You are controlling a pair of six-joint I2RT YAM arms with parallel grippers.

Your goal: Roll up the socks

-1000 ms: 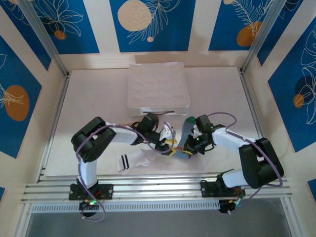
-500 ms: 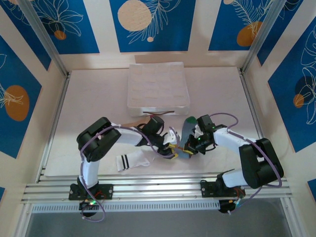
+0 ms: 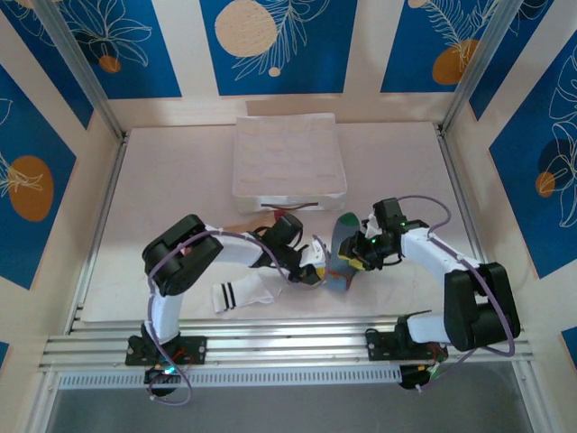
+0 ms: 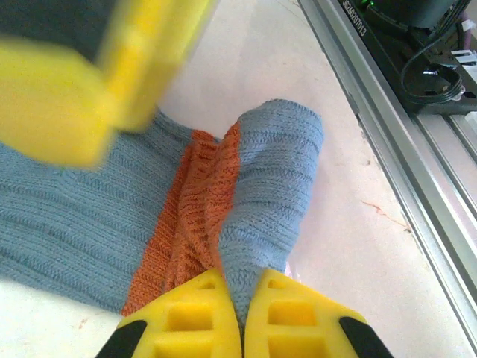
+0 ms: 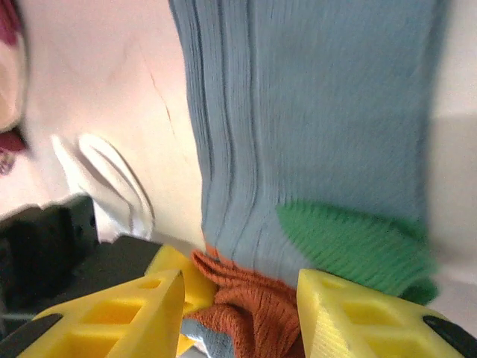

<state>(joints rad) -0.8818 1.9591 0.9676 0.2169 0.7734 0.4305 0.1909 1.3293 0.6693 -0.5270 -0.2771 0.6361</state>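
Observation:
The grey sock point(image 3: 337, 255) lies mid-table between both arms, with a green patch point(image 5: 358, 239) and an orange end point(image 4: 197, 201). My left gripper point(image 4: 242, 313) is shut on a raised fold of the grey sock beside the orange band; from above, the left gripper point(image 3: 314, 273) sits at the sock's left edge. My right gripper point(image 5: 238, 313) stands open with the bunched orange end between its fingers, not pinched; in the top view the right gripper point(image 3: 354, 257) is at the sock's right. The white sock point(image 3: 236, 294) with black stripes lies flat to the left. A maroon bit of the tan sock point(image 5: 7, 22) shows.
The white fabric compartment box point(image 3: 288, 158) stands at the back centre of the table. Aluminium rails point(image 3: 288, 347) run along the near edge, close to the grey sock's right side in the left wrist view point(image 4: 417, 186). Frame posts rise at the back corners.
My left gripper has lowered and shut on the grey sock's fold. My right gripper has opened, let go of the sock and drawn back a little to the right.

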